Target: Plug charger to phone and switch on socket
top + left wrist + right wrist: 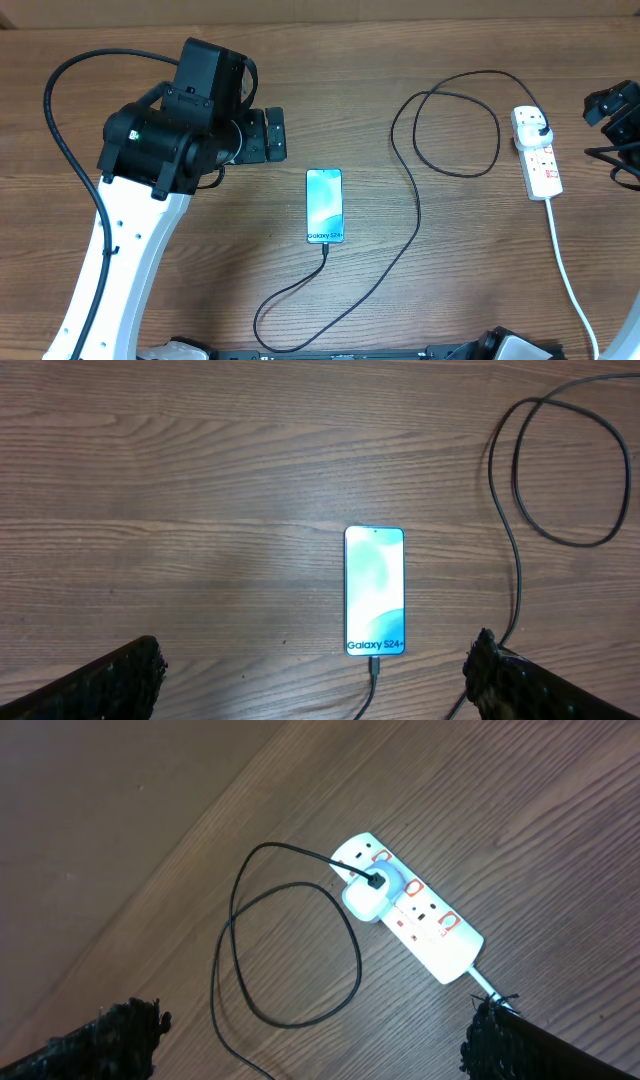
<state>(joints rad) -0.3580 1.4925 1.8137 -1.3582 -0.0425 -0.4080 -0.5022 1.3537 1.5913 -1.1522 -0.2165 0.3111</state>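
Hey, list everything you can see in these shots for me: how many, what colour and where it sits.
phone: one, dark edges with a lit light-blue screen, lying flat near the table's middle, Galaxy text at the near end.
charger cable: one, thin and black, running from the phone's near end in loose loops across the table to the power strip, where it is plugged in.
power strip: one, white with red-marked switches, at the right side of the table.
white cord: one, thick, trailing from the power strip toward the near edge.
table: one, brown wood grain, under everything.
left gripper: one, black, open, left of the phone.
right gripper: one, black, open, above the power strip.
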